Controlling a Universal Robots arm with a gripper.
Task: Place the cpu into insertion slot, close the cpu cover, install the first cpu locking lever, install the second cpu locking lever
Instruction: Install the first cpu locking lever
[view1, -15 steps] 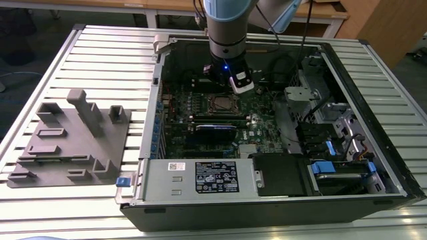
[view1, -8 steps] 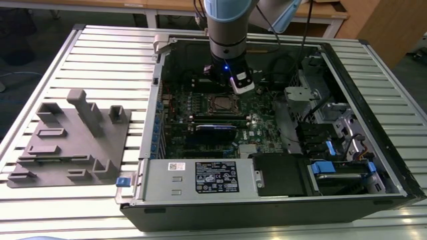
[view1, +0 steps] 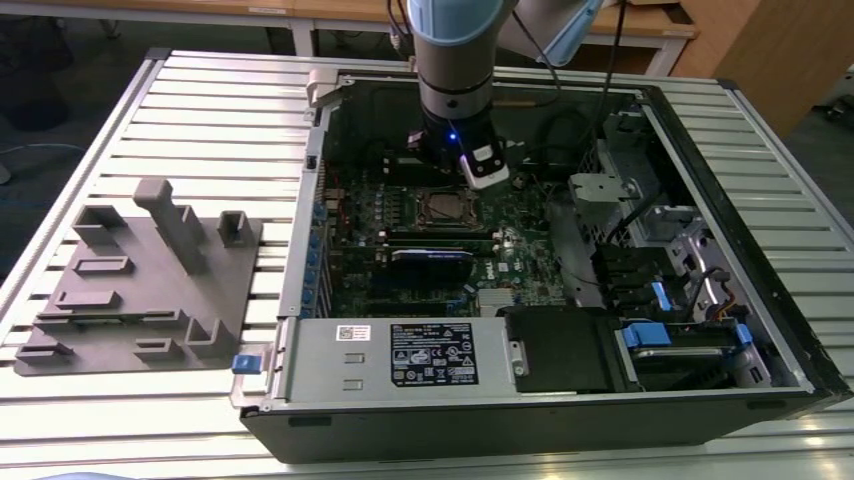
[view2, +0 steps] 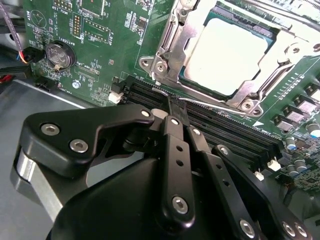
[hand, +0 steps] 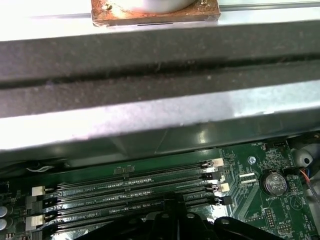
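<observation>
Pale blue-grey arm (view1: 454, 45), black end effector (view2: 175, 111) studded with silver screws (view2: 180, 204).

Green motherboard (view2: 125, 45), black gripper (view2: 176, 106)
We see the motherboard's green dotted with white print; the cpu (view2: 227, 55) is pale silver-grey with a teal-green rim, and the cpu cover (view2: 172, 35) around it shines silver. The gripper is matte black with silver screw heads. The memory slots (hand: 130, 186) run as black stripes, and the table (view1: 200, 110) shows pale grey ribs beside a dull grey fixture (view1: 134, 290).
</observation>
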